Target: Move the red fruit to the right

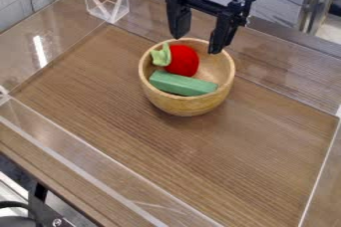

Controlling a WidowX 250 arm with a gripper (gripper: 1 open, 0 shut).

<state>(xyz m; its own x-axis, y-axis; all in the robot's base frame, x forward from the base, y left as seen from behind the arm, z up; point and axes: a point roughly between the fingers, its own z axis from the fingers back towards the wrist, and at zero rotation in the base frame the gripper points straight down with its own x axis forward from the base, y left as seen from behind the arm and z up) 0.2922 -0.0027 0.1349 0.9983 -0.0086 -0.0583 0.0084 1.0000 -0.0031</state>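
And here we are looking down across the wooden table (173, 161), where the black gripper (197, 34) is hanging straight down over the far side of the wooden bowl (188, 96), its two fingers (177, 17) standing wide apart with nothing between them. The fingertips are pointing at the bowl's rear rim, one tip showing just above the back left of the bowl and the other reaching down beside the back right edge; whether that right tip is actually touching the rim is hard to tell from this angle. The red fruit (182, 58) is sitting inside the bowl, toward its back left, bright and round, with a bit of green leaf showing at its left side. It is resting against the green block (182, 84), which is lying flat and angled across the front of the bowl's inside. The bowl itself is sitting a little behind the middle of the table, well apart from every edge. Clear plastic walls (54, 42) are running around the tabletop, and a folded clear piece (104, 7) is standing at the far left corner, well away from the bowl and the arm.
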